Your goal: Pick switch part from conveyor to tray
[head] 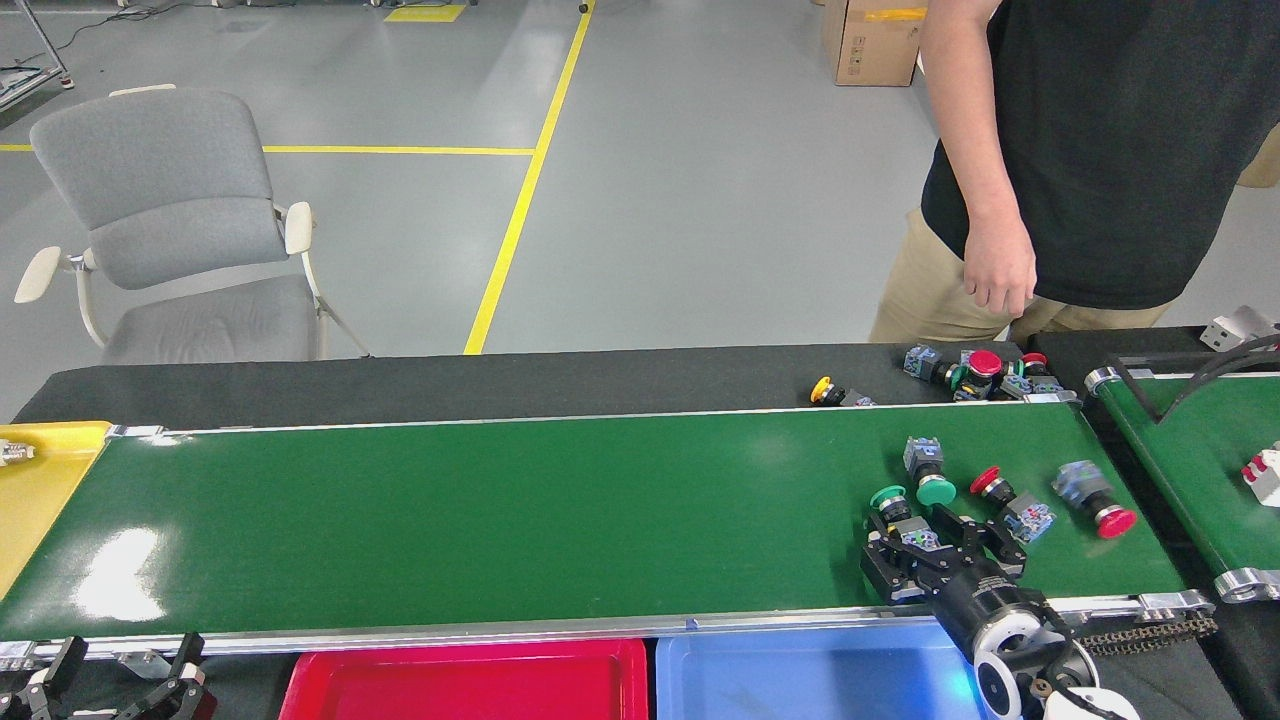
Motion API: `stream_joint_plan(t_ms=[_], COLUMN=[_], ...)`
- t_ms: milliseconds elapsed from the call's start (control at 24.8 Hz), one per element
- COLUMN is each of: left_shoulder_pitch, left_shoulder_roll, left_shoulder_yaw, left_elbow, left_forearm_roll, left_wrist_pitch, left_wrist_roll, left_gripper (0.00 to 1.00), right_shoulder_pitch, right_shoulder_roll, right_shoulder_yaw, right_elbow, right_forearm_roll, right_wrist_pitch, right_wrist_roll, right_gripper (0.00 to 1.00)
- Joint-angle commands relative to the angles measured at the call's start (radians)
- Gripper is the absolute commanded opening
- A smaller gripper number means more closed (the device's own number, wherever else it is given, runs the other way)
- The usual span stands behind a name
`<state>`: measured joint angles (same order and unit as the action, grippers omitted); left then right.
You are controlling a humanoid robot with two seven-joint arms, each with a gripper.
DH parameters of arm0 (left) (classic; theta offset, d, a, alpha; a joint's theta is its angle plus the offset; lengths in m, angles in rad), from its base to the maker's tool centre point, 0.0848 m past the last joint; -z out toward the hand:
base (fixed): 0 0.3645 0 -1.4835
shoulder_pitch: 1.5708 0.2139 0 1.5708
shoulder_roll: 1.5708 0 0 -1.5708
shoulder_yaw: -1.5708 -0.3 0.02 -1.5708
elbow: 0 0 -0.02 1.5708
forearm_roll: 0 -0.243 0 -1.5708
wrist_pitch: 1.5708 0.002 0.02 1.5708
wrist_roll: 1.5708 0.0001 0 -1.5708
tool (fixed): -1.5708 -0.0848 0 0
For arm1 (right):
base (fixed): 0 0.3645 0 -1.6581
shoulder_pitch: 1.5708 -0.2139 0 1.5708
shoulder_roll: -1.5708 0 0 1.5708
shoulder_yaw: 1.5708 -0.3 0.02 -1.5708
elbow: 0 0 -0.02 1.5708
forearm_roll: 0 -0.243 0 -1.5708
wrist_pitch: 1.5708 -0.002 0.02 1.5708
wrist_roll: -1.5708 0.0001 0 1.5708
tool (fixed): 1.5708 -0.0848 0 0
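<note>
The conveyor [500,510] is the long glossy green belt across the head view. Several switch parts lie near its right end: a green-capped one [888,497], a second green-capped one [928,472], and two red-capped ones [1005,495] [1095,500]. My right gripper [930,548] reaches in from the bottom right, open, its fingers straddling the grey-blue body of the nearest green-capped part. My left gripper [115,668] sits open at the bottom left, below the belt's rail. A red tray [460,685] and a blue tray [800,680] lie along the near edge.
A yellow tray [40,480] sits at the belt's left end. A second green belt [1190,450] at the right carries a white and red part [1262,472]. More switch parts [975,375] lie behind the far rail. A person [1080,150] stands there; a chair [170,230] stands far left.
</note>
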<state>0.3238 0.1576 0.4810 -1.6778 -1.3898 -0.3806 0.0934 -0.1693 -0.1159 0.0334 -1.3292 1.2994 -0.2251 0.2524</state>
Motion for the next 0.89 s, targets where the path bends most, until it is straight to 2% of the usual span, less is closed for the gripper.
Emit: stream_joint_plan(t_ms=[0, 161, 242, 323, 444, 484, 525, 565, 606, 727, 848], left_shoulder_pitch=[-0.002, 0.001, 0.001, 0.003, 0.003, 0.0, -0.003, -0.009, -0.009, -0.022, -0.022], left_shoulder_roll=[0.013, 0.013, 0.014, 0.014, 0.011, 0.01, 0.01, 0.01, 0.01, 0.007, 0.002], left_shoulder_yaw=[0.004, 0.004, 0.004, 0.005, 0.008, 0.007, 0.007, 0.007, 0.007, 0.005, 0.005], left_elbow=[-0.01, -0.008, -0.006, -0.005, -0.005, -0.005, -0.005, -0.005, -0.005, -0.005, -0.005], left_forearm_roll=[0.0, 0.002, 0.003, 0.006, 0.006, 0.006, 0.006, 0.006, 0.006, 0.006, 0.006], left_wrist_pitch=[-0.001, -0.001, -0.004, -0.026, -0.043, -0.041, -0.04, -0.038, -0.037, -0.037, -0.037], left_wrist_roll=[0.003, 0.003, 0.003, 0.002, 0.0, 0.0, 0.0, 0.0, 0.0, 0.0, 0.0], left_gripper=[1.0, 1.0, 1.0, 1.0, 1.0, 1.0, 1.0, 1.0, 1.0, 1.0, 1.0], right_shoulder_pitch=[-0.012, 0.022, 0.057, 0.099, 0.109, 0.108, 0.106, 0.106, 0.106, 0.102, 0.102], right_shoulder_roll=[-0.008, -0.002, 0.012, 0.03, 0.042, 0.058, 0.067, 0.094, 0.125, 0.193, 0.199], right_shoulder_yaw=[-0.003, 0.011, 0.045, 0.108, 0.249, 0.31, 0.347, 0.402, 0.436, 0.459, 0.45], right_elbow=[-0.015, -0.088, -0.156, -0.223, -0.265, -0.263, -0.262, -0.257, -0.248, -0.185, -0.18], right_forearm_roll=[-0.003, -0.003, -0.005, -0.005, -0.005, -0.003, 0.003, 0.014, 0.026, 0.052, 0.047], right_wrist_pitch=[-0.036, -0.129, -0.212, -0.3, -0.396, -0.419, -0.421, -0.415, -0.415, -0.415, -0.415], right_wrist_roll=[-0.009, -0.01, -0.018, -0.044, -0.048, -0.051, -0.055, -0.058, -0.059, -0.059, -0.059], right_gripper=[0.05, 0.04, 0.04, 0.04, 0.04, 0.09, 0.25, 0.76, 1.0, 1.0, 1.0])
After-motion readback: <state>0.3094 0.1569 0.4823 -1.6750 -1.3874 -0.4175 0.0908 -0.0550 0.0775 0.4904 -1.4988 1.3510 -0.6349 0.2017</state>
